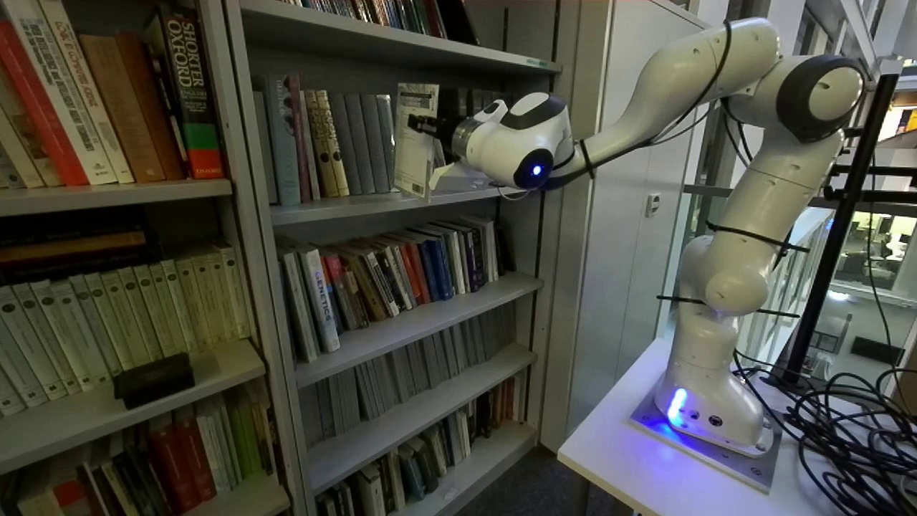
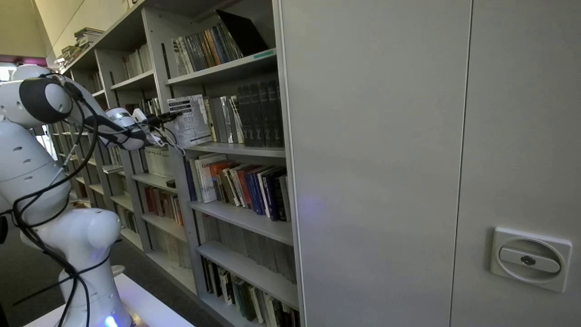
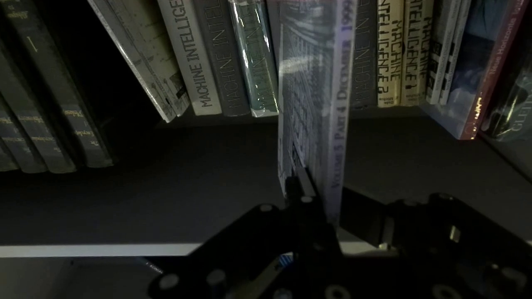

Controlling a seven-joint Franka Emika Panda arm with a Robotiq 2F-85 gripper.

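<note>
Bookshelves (image 1: pixel 430 319) stand behind as your fingers (image 3: pixel 308 214) clamp the thin volume (image 3: pixel 316 104), which lies between them and reaches toward twelve o'clock in the wrist view.

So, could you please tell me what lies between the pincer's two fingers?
A thin volume, marked Volume 5 Part 4, is clamped there by the pincer, as the wrist view shows.

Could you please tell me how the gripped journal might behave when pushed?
The journal would probably bend slightly, its spine being thin. Its cover, catching light, may prove slippery. Tall and narrow, it could tip if released.
</note>
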